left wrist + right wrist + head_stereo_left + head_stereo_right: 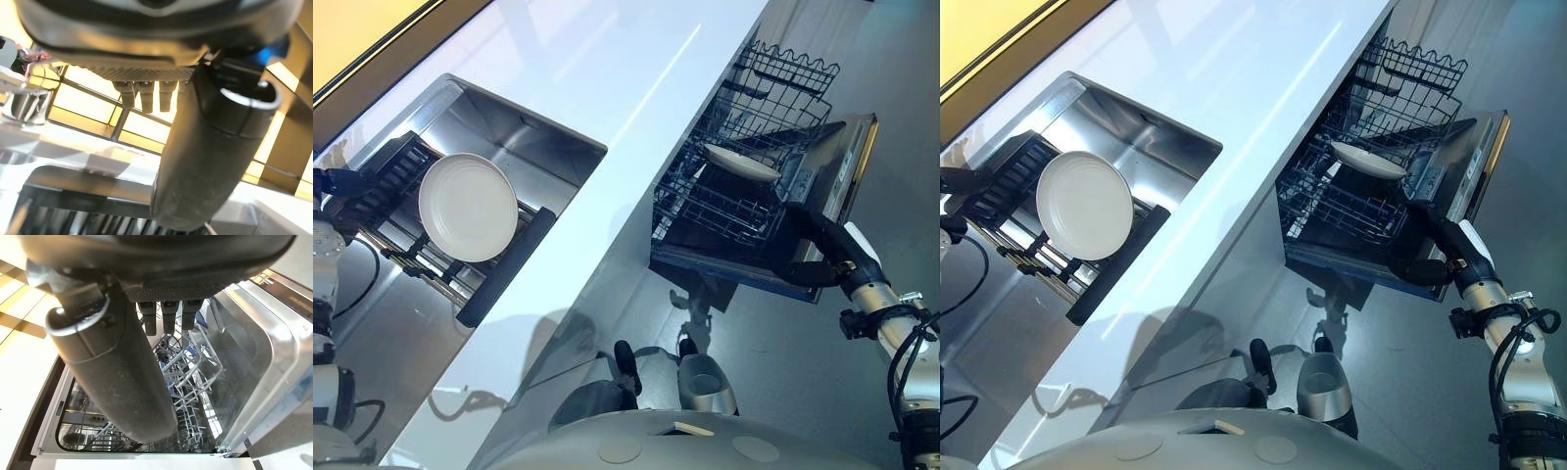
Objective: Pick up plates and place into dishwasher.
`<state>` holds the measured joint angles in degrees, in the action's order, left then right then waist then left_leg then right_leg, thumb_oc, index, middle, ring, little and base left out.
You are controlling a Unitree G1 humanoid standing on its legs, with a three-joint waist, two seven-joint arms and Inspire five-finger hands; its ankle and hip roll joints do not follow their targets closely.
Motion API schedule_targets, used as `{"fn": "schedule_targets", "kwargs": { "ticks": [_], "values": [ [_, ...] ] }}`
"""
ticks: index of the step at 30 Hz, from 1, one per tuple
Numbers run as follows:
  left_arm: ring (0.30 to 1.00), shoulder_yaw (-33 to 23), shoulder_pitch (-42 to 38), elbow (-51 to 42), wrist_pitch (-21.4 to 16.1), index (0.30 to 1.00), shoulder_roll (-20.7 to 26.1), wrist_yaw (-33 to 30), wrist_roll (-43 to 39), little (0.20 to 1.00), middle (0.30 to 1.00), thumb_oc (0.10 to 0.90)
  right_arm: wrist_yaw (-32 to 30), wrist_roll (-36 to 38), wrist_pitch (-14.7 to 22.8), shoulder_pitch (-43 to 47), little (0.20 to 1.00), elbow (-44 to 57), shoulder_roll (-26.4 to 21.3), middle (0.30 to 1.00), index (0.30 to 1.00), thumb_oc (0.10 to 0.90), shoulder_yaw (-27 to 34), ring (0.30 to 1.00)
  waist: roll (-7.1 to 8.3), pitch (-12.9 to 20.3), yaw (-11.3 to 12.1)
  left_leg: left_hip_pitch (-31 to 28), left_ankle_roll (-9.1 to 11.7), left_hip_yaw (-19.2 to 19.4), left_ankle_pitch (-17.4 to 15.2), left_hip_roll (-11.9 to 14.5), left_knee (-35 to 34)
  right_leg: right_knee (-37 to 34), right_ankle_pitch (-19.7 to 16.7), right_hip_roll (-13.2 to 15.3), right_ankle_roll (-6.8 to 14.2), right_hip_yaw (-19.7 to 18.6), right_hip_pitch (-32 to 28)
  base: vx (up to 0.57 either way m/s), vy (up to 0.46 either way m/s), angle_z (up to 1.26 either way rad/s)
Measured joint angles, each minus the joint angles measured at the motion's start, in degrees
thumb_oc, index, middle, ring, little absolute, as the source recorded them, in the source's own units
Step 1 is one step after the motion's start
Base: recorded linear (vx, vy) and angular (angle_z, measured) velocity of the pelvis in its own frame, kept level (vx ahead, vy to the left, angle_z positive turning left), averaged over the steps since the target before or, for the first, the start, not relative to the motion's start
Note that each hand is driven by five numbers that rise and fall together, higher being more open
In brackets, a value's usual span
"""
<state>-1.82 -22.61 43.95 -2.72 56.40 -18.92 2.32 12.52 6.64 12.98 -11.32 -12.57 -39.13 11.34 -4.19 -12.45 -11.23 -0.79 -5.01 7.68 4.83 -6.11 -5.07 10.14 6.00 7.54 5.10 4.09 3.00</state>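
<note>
Plates sit in two places: one white plate (467,207) lies flat on the drying rack (406,186) inside the sink (509,137), another plate (741,162) already lies in the dishwasher rack (744,186), pulled out over the open dishwasher door (837,186). So the task looks partly done, with the sink plate left. Right hand (1435,250) hangs just beside the door's front edge, fingers straight and holding nothing, as its wrist view shows. Left hand (195,161) is near the drying rack, apparently empty; only its short, uncurled fingertips (146,95) show.
</note>
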Motion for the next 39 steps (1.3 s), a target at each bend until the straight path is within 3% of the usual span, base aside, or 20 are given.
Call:
{"fn": "schedule_targets", "kwargs": {
  "ticks": [8, 13, 22, 26, 34, 39],
  "values": [
    [0.9, -0.2, 0.0, 0.1, -1.0, 0.9, -1.9, -1.2, -2.4, 0.9, 0.9, 0.8, 0.3, -2.2, 1.0, 0.3, 0.9, 0.0, -2.9, 0.9, 0.9, 0.8, 0.1, 0.9, 0.04, 0.0, 0.3, 0.1, -0.2, 0.5, 0.5, 0.0, 0.0, -1.2, 0.0, -0.2, 0.0, 1.4, -0.7, 0.0, -0.026, 0.05],
    [0.9, -0.3, 0.2, 0.0, -1.4, 0.9, -4.0, -1.6, -3.0, 0.9, 0.9, 0.8, 1.5, -2.2, 1.4, 4.0, 0.9, 0.1, -7.3, 0.9, 0.9, 0.8, 0.2, 0.9, 1.69, -1.0, 1.8, -2.9, 0.4, 0.6, 0.0, 0.4, 0.0, -2.1, 0.0, -0.6, 0.0, 2.1, -3.9, 0.06, -0.08, 0.0],
    [0.9, -3.7, 4.0, -0.3, -3.4, 0.9, -4.0, -1.3, -3.2, 0.9, 0.9, 0.8, 5.6, -2.2, 2.6, 2.5, 0.9, 1.7, -7.5, 0.9, 0.9, 0.8, 1.8, 0.9, 7.38, -1.6, 4.2, -6.6, 0.8, 0.7, -1.3, 1.5, 1.2, -2.7, -0.1, -1.5, -0.2, 2.8, -8.3, 0.12, -0.116, -0.02],
    [0.9, -6.1, 4.0, -0.5, -5.0, 0.9, -3.8, 0.0, -2.1, 0.9, 0.9, 0.8, 8.2, -2.2, 2.6, -0.6, 0.9, 1.7, -6.5, 0.9, 0.9, 0.8, 1.8, 0.9, 10.9, -1.1, 5.2, -8.0, 1.0, 0.9, -2.9, 1.9, 3.3, -3.2, -0.1, -1.9, -0.2, 2.8, -11.0, 0.11, -0.199, -0.03],
    [0.9, -7.6, 4.6, -1.7, -6.1, 0.9, 0.5, 2.7, -0.4, 0.9, 0.9, 0.8, 9.5, -2.1, 2.7, -3.0, 0.9, 1.7, -2.7, 0.9, 0.9, 0.8, 1.8, 0.9, 17.0, 0.3, 6.2, -6.7, 1.4, 1.9, -5.9, 3.5, 9.1, -3.0, -0.6, -2.7, -0.9, 2.6, -12.1, 0.03, -0.15, -0.07],
    [0.9, -8.0, 5.1, -4.9, -7.4, 0.9, 1.9, 3.3, 0.1, 0.9, 0.9, 0.8, 9.6, -2.0, 2.7, -5.0, 0.9, 1.6, -0.2, 0.9, 0.9, 0.8, 1.8, 0.9, 19.37, 0.3, 7.3, -2.9, 1.2, 2.1, -9.0, 4.9, 16.0, -2.1, -0.8, -3.3, -1.0, 2.4, -11.1, 0.0, -0.107, -0.02]
  ]
}}
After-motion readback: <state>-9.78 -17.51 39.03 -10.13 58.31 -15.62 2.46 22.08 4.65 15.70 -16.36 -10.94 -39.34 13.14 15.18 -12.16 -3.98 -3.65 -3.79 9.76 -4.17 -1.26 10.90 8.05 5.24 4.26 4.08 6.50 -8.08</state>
